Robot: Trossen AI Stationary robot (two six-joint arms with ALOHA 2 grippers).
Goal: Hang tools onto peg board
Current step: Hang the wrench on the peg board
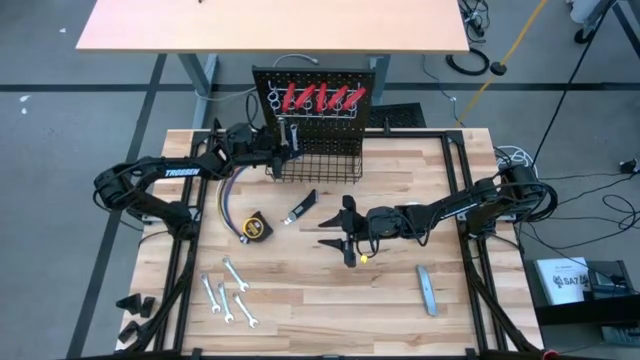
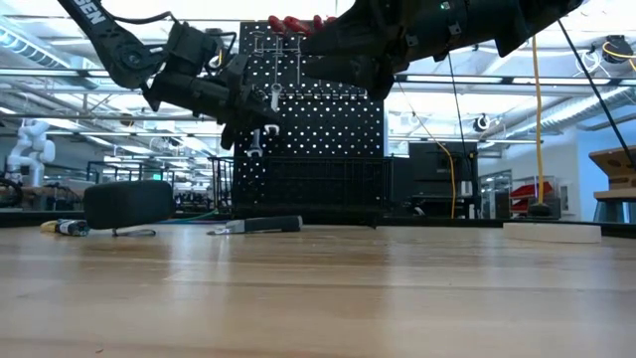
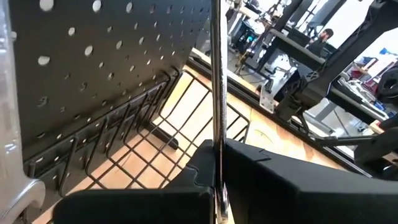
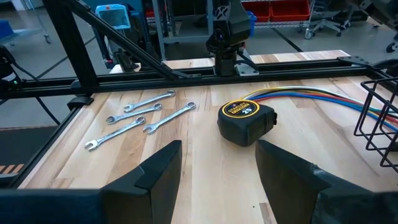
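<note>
The peg board (image 1: 318, 85) stands upright at the far edge of the wooden table (image 1: 320, 300), with a black wire basket (image 1: 318, 160) at its base. Red-handled tools (image 1: 320, 97) hang in a row across its upper part, and silver wrenches (image 1: 274, 100) hang at its left end.

The left gripper (image 1: 287, 142) is raised at the left side of the board, above the basket. Its fingers are clamped together on a silver wrench (image 3: 217, 93), which stands upright between them in the left wrist view, close to the perforated panel. In the low view, the wrench head (image 2: 275, 96) shows just in front of the board.

The right gripper (image 1: 343, 230) hovers above the middle of the table, with its fingers (image 4: 163, 168) apart and nothing between them.

The following items lie on the table:
- A yellow tape measure (image 1: 257, 227), left of centre, beside a bundle of coloured wires (image 1: 225, 205).
- A black-handled knife (image 1: 303, 207), in front of the basket.
- Four silver open-end wrenches (image 1: 230, 295), near the front left.
- A grey bar (image 1: 427, 290), at the front right.
</note>
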